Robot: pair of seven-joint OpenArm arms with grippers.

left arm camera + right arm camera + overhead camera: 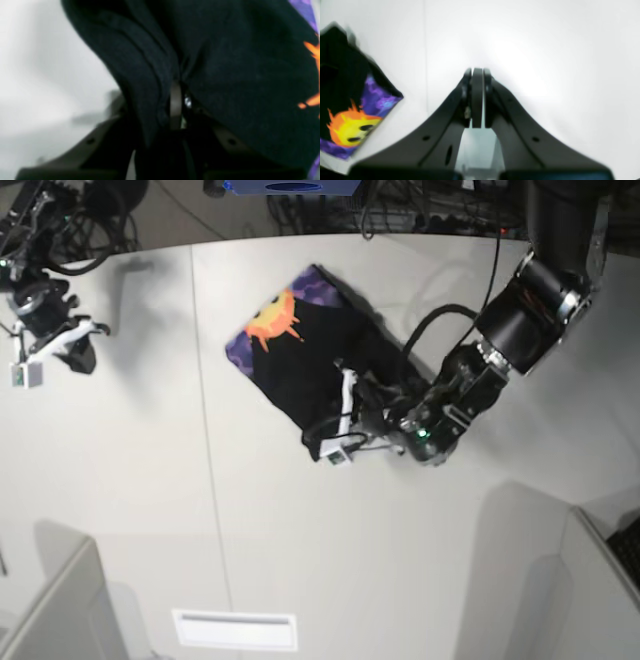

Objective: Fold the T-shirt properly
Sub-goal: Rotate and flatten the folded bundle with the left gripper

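clearly the left gripper [345,420], jaws clamped on a bunched edge of the t-shirt [315,355] lying mid-table [300,560], could drag the folded layers askew, while the right gripper [477,75], jaws together on nothing, gives no hold-down.

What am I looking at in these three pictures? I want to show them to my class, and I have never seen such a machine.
It is a robot with two arms at a white table. The base view looks down from above; the other two come from cameras on each wrist. On the table lies a black cloth T-shirt, already partly folded, its purple and orange sun print facing up. The left gripper, on the right of the overhead picture, is closed on the shirt's edge. The right gripper is closed on nothing, off to the side.
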